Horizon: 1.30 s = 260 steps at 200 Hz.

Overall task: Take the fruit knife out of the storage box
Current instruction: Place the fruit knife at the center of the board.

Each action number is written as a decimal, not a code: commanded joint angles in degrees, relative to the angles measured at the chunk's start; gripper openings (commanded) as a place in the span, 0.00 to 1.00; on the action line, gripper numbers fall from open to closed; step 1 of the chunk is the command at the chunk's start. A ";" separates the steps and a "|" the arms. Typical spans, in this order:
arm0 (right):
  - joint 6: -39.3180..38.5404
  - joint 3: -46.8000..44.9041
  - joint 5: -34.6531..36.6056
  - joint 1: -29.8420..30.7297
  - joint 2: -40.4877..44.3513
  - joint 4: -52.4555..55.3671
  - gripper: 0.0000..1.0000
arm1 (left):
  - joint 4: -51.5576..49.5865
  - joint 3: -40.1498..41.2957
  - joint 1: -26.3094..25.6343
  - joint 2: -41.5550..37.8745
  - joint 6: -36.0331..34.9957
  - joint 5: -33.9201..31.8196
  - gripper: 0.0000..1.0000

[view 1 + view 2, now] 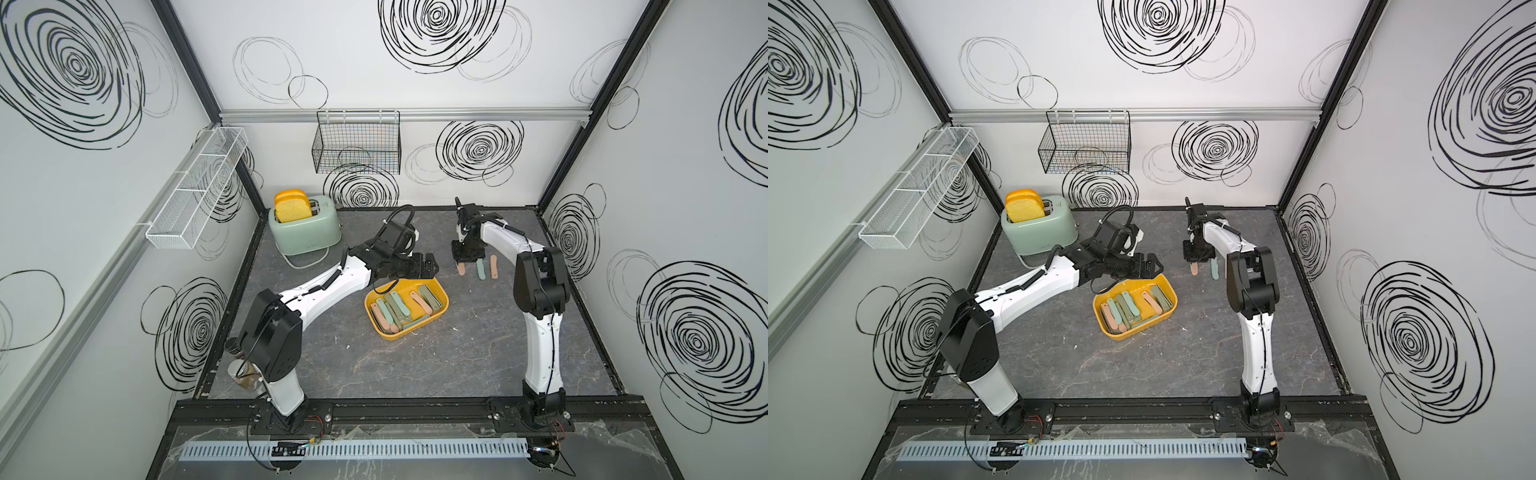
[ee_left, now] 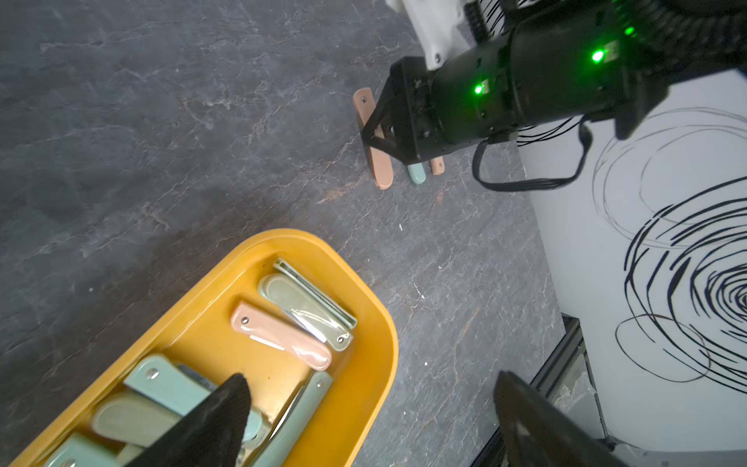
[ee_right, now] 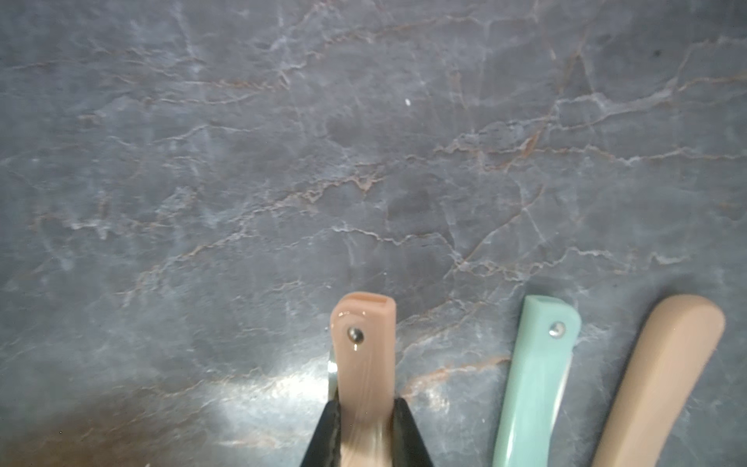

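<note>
My right gripper clamped a pink fruit knife far-right of the storage box; my left gripper gaped over its far edge.

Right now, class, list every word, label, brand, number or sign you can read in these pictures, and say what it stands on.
No text can be read.
Toaster: a faint mark on its front, too small to read.
Yellow box, folding knives: no lettering shows.
</note>
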<state>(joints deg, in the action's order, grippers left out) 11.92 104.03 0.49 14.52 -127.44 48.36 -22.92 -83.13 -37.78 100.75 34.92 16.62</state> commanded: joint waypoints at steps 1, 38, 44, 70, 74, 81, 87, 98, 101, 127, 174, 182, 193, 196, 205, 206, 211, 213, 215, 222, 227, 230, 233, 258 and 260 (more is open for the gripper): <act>-1.88 -0.08 1.48 -1.18 -0.81 -0.41 0.10 | 1.67 -2.94 -0.19 1.41 -0.46 1.24 0.98; -3.25 -0.02 1.49 -3.07 -2.27 -0.61 0.12 | 1.90 -1.67 -0.43 1.58 -0.55 1.56 0.98; -3.34 0.00 1.53 -3.34 -2.35 -0.72 0.12 | 2.04 -1.19 -0.45 1.54 -0.55 1.57 0.98; -3.44 0.36 1.49 -4.39 -2.64 -0.72 0.17 | 2.35 0.20 -0.50 1.12 -0.40 1.67 0.98; -3.44 0.43 1.39 -4.54 -2.64 -0.72 0.18 | 2.32 0.31 -0.53 1.03 -0.38 1.69 0.98; -3.48 0.53 1.11 -4.80 -2.64 -0.80 0.20 | 2.45 0.58 -0.63 0.90 -0.35 1.74 0.98; -3.40 0.56 1.08 -4.92 -2.63 -0.88 0.22 | 2.51 0.80 -0.63 0.85 -0.29 1.75 0.98; -3.55 1.04 1.19 -5.11 -2.86 -0.62 0.25 | 2.44 0.87 -0.72 0.72 -0.22 1.75 0.98; -3.61 1.18 1.22 -5.12 -2.87 -0.56 0.25 | 2.44 0.91 -0.72 0.68 -0.20 1.75 0.98; -3.55 1.95 0.83 -5.38 -2.17 -0.54 0.30 | 2.28 0.96 -0.87 0.20 -0.11 1.66 0.98; -3.01 5.07 1.00 -5.16 -1.38 1.29 0.34 | 0.67 0.96 -0.89 -1.63 -0.45 1.06 0.98; -2.85 5.34 1.21 -5.04 -0.71 1.46 0.34 | 0.28 1.02 -0.82 -2.23 -0.55 0.78 0.98; -2.54 5.70 0.90 -4.86 0.12 1.95 0.34 | -0.17 1.34 -0.80 -3.21 -0.72 0.47 0.98; -2.38 5.84 0.66 -4.86 0.38 2.09 0.34 | -0.32 1.50 -0.78 -3.50 -0.73 0.39 0.98; -1.83 5.90 -0.31 -4.71 1.28 2.54 0.34 | -0.83 2.12 -0.80 -4.62 -0.81 0.05 0.98; -1.78 5.87 -0.45 -4.69 1.43 2.58 0.34 | -0.86 2.20 -0.80 -4.74 -0.81 0.02 0.98; -1.45 5.69 -1.04 -4.49 2.06 2.70 0.34 | -1.01 2.69 -0.73 -5.44 -0.90 -0.08 0.98; -1.33 5.51 -1.31 -4.44 2.38 2.70 0.34 | -1.10 2.88 -0.72 -5.80 -0.90 -0.14 0.98; -1.23 5.38 -1.53 -4.31 2.72 2.71 0.34 | -1.13 3.13 -0.72 -6.11 -0.90 -0.24 0.98; -0.91 4.57 -2.19 -3.75 3.96 2.66 0.35 | -1.36 4.18 -0.72 -7.42 -0.90 -0.56 0.98; -0.81 3.87 -2.55 -3.21 4.87 2.58 0.34 | -1.46 4.97 -0.72 -8.28 -0.84 -0.75 0.98; -0.73 3.49 -2.67 -2.84 5.47 2.52 0.34 | -1.58 5.46 -0.64 -8.84 -0.82 -0.79 0.98; -0.68 3.03 -2.90 -2.44 5.99 2.40 0.35 | -1.67 6.00 -0.56 -9.53 -0.75 -0.87 0.98; -0.22 -0.86 -3.62 2.34 10.86 2.42 0.38 | -2.63 10.87 -0.26 -15.37 -0.14 -1.61 0.98; -0.23 -1.09 -3.65 2.85 11.19 2.41 0.38 | -2.70 11.37 -0.16 -15.93 -0.05 -1.66 0.98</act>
<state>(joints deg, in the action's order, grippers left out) 10.92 105.45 -0.82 12.45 -122.78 48.88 -24.51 -75.61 -38.35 90.26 34.89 16.47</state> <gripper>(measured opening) 0.370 0.979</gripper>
